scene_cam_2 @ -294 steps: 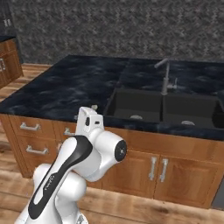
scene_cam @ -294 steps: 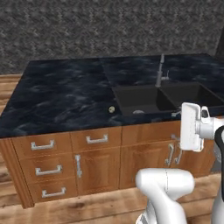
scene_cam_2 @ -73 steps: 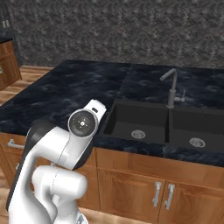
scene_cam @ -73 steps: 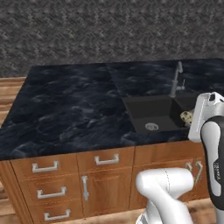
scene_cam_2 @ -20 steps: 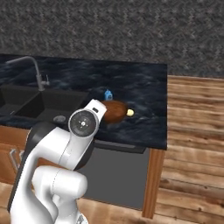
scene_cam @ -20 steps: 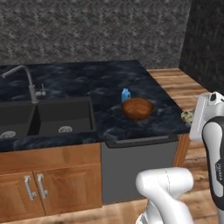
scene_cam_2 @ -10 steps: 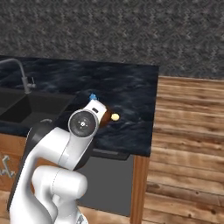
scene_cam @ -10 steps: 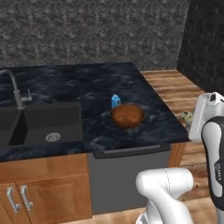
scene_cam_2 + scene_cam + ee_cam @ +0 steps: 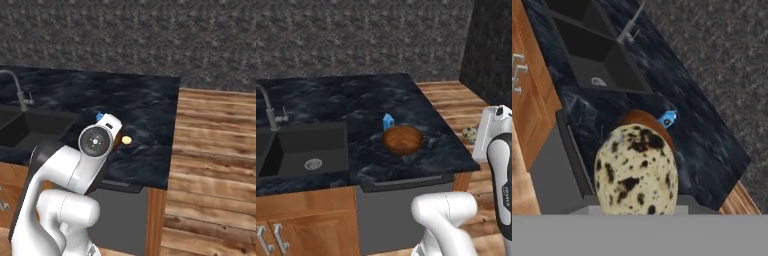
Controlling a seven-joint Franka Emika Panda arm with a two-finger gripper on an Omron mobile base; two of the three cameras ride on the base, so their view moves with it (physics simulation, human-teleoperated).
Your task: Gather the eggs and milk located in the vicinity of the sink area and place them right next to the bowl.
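cream egg [image 9: 635,170] — dark speckles, blue milk carton [image 9: 388,121], brown bowl [image 9: 402,139]

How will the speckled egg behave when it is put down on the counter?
The speckled egg looks oval and smooth, so it will probably roll. Its shell is likely fragile; beside the bowl it might rest steadier.

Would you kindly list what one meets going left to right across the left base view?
Faucet → sink drain → blue milk carton → wooden bowl → speckled egg → gripper.
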